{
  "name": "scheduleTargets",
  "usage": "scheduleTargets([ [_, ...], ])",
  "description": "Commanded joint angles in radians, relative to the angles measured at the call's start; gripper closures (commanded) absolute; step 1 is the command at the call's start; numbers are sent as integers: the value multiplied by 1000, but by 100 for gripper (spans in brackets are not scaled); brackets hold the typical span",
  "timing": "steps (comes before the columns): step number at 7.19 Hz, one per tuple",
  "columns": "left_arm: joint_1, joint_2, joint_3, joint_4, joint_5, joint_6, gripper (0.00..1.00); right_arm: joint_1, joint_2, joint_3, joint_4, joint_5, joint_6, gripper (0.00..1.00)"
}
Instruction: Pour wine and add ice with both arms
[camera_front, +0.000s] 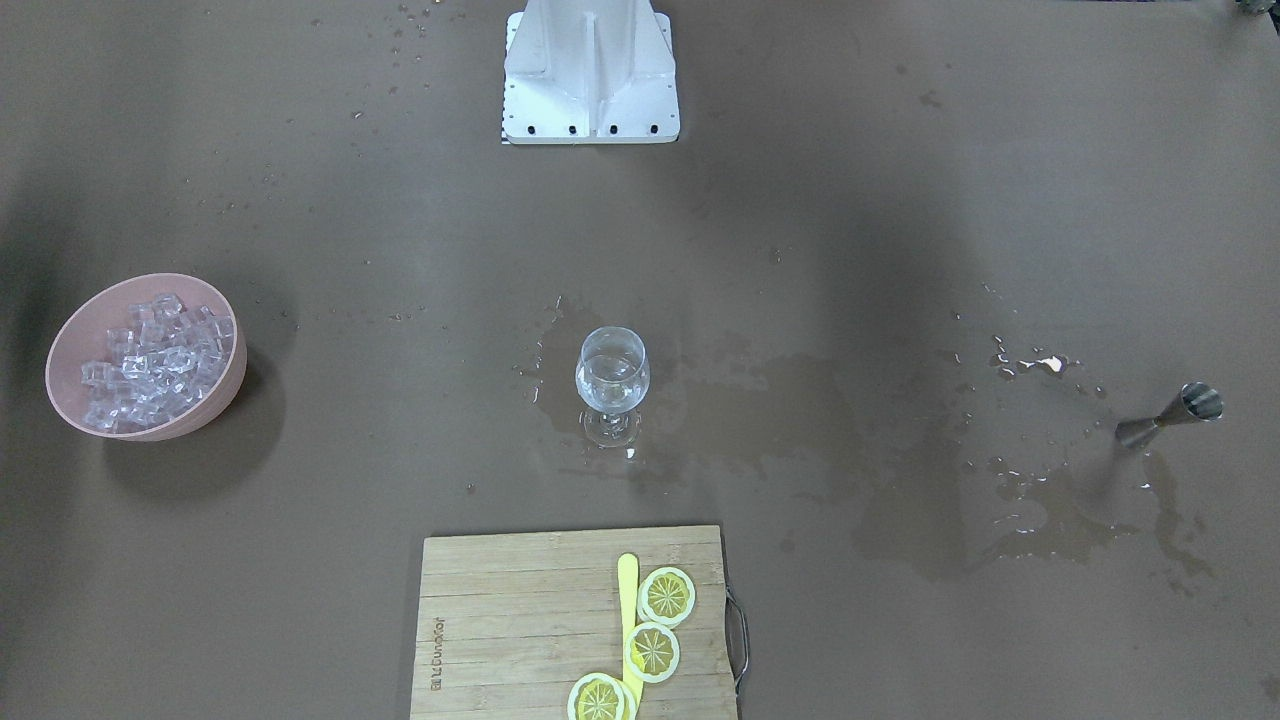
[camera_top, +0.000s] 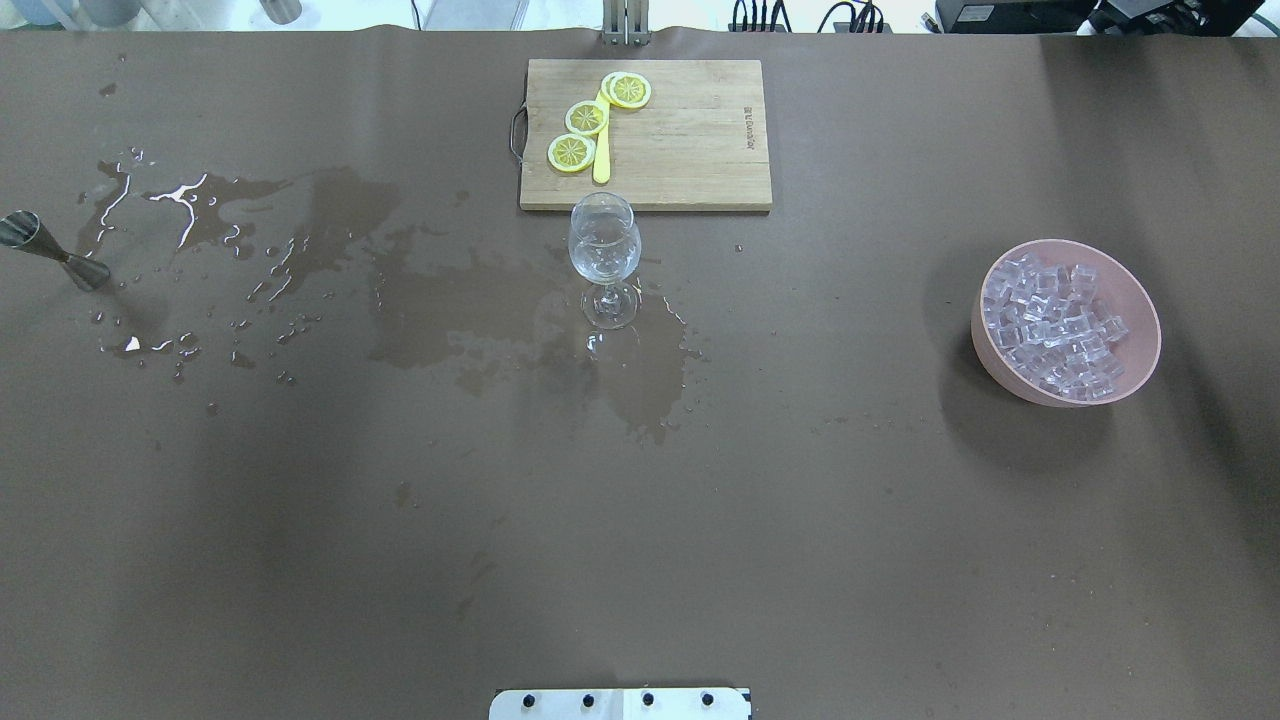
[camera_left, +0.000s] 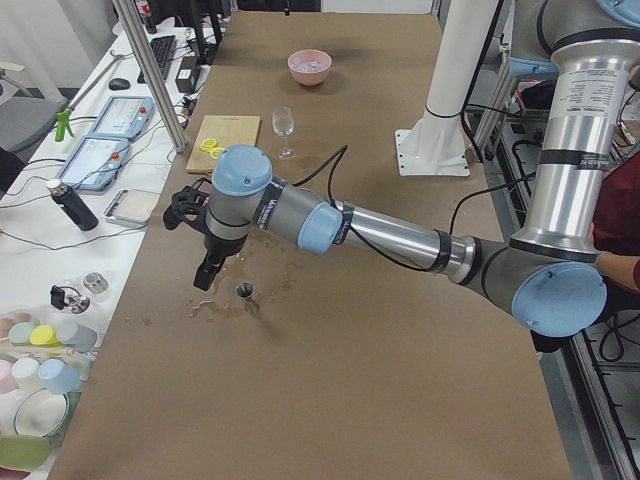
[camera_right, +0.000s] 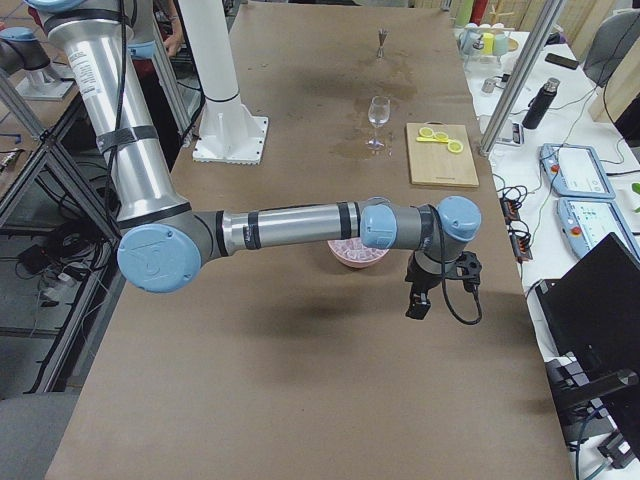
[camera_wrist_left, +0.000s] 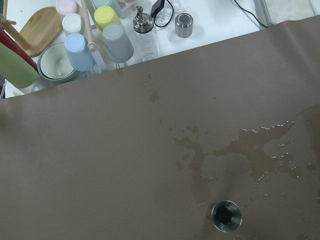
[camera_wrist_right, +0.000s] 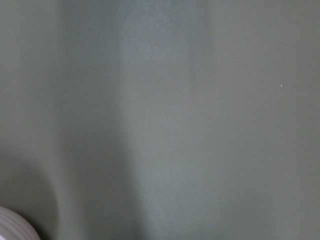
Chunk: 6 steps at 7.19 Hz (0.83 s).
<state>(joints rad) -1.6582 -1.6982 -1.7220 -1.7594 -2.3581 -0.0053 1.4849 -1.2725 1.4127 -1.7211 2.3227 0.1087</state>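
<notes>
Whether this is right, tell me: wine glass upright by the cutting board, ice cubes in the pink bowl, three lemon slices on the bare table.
Not quite: the overhead exterior view shows the lemon slices on the wooden cutting board, not the bare table. The wine glass stands upright by it; ice cubes are in the pink bowl.

The table (camera_top: 800, 560) is matt brown, the glass (camera_top: 604, 245) glossy, the jigger (camera_top: 55, 252) shiny metal, the board (camera_top: 690, 140) grained wood, the bowl (camera_top: 1125, 285) matt pink, the ice (camera_top: 1050, 325) glassy.
</notes>
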Motion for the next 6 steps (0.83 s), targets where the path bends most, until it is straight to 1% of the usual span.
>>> scheduleTargets([
  [1,0,9,-14,1,-1,-2,2,1,-2,11,0,7,2,0],
  [4,0,41,-27,-5,-3,-2,2,0,8,23,-9,7,5,0],
  [5,0,49,-40,-12,-4,-46,2,-5,15,23,-3,7,25,0],
  [6,3,70,-41,-97,-3,-121,2,-33,16,32,0,6,57,0],
])
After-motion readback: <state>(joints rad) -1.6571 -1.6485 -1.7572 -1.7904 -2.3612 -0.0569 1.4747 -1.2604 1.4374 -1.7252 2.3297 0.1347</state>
